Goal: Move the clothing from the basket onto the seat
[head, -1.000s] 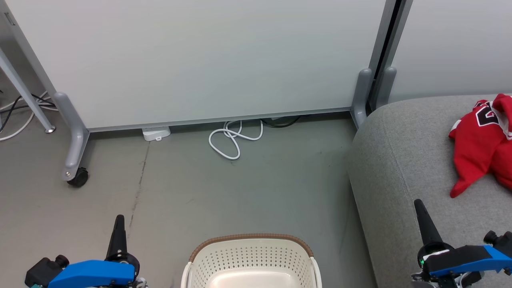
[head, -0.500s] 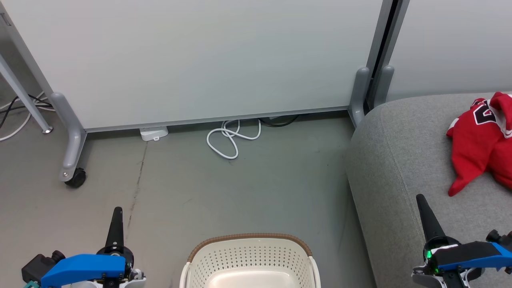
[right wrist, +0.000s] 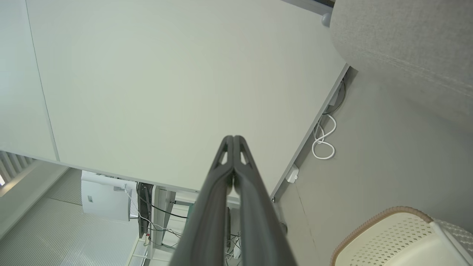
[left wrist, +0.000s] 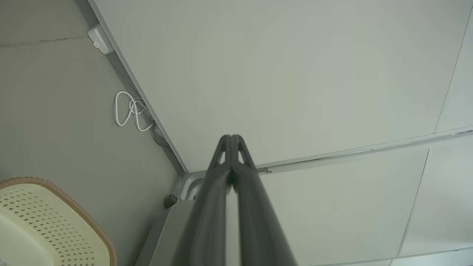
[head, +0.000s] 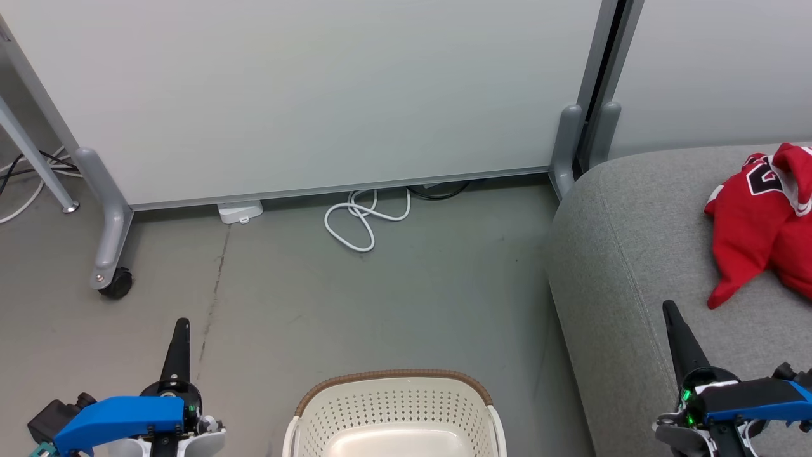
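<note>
Clothing (head: pixel 758 222) lies in a red heap on the seat (head: pixel 634 266), far over at the right edge of your head view. A scrap of black-and-white lettering and white trim shows at its top, and part of it is cut off by the frame. You can see the basket (head: pixel 393 406) on the floor (head: pixel 380 298) at the bottom centre, to the left of the seat's rounded corner with a strip of floor between them. What shows of its inside is the pale perforated wall and a plain bottom. Your left gripper (head: pixel 181 325) sits low at the left, over the floor beside the basket, and its wrist view shows the two dark fingers pressed together at the tips. Your right gripper (head: pixel 670 308) sits low at the right, over the front part of the seat and well apart from the red heap; its fingers likewise meet tip to tip. Behind, a pale partition panel (head: pixel 317 95) stands on a castor (head: pixel 118 284), with a looped white cable (head: pixel 355 222) on the floor at its foot.
</note>
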